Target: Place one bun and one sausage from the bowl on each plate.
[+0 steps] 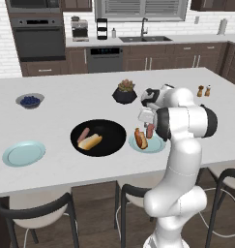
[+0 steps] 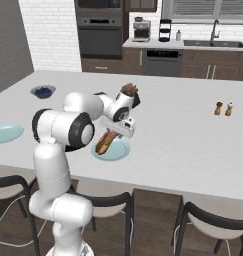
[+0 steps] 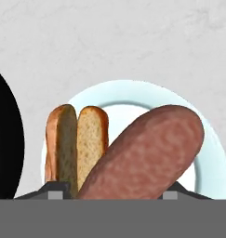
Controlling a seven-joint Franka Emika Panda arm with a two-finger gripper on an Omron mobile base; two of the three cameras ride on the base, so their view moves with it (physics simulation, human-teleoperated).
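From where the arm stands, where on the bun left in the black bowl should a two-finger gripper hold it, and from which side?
Judging by its pose, grip the bun across its narrow middle, coming straight down from above. It lies flat and long in the bowl, with the sausage alongside on its far side, so a finger must slip between them.

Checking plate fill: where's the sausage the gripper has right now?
In the hand view the sausage sits between the fingertips, over the near plate, right of the bun already on it. The left base view shows it just right of the black bowl.
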